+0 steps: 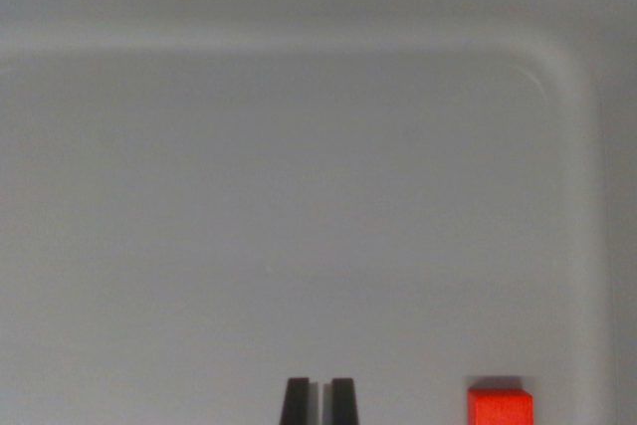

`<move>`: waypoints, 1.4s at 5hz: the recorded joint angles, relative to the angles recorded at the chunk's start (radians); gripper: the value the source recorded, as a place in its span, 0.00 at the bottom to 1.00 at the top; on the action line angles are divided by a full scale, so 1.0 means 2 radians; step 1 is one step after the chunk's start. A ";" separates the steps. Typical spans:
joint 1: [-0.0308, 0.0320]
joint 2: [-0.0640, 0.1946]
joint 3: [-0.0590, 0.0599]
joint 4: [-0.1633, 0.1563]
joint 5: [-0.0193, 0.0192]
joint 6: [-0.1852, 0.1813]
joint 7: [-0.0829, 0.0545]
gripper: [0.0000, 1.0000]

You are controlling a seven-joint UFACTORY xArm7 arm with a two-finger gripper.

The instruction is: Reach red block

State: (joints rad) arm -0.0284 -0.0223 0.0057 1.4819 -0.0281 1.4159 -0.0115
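At the bottom edge of the wrist view, the gripper point(318, 403) shows only as two dark fingertips point(296, 403), standing upright and almost together, with a thin pale slit between them; it reads as closed, or very nearly so, and it holds nothing; a reach calls for no grasp, so drawn-in tips make sense here. To the wrist view's right of those tips, and clearly apart from them, sits the red block point(500, 408); it lies at the lower edge of the frame, cut off by it, so only its upper portion shows. The block rests within a pale grey tray point(572, 82), whose raised rim runs across the top and bends round a rounded corner down the wrist view's right side; the block is near that right-hand wall, which probably leaves little room to approach from that side. The block is a bright, saturated red, flat-faced and square-cornered, with a narrow dark shadow along its upper edge; its full shape and height cannot be told from what shows. My judgement is that the reach is unfinished; the tips need to travel sideways towards the wrist view's right to meet it.
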 joint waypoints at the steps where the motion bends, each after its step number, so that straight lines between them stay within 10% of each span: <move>1: -0.0029 0.003 -0.003 -0.014 -0.0006 -0.017 0.001 0.00; 7: -0.0131 0.012 -0.014 -0.064 -0.0027 -0.074 0.005 0.00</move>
State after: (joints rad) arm -0.0546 0.0018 -0.0215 1.3536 -0.0336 1.2680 -0.0022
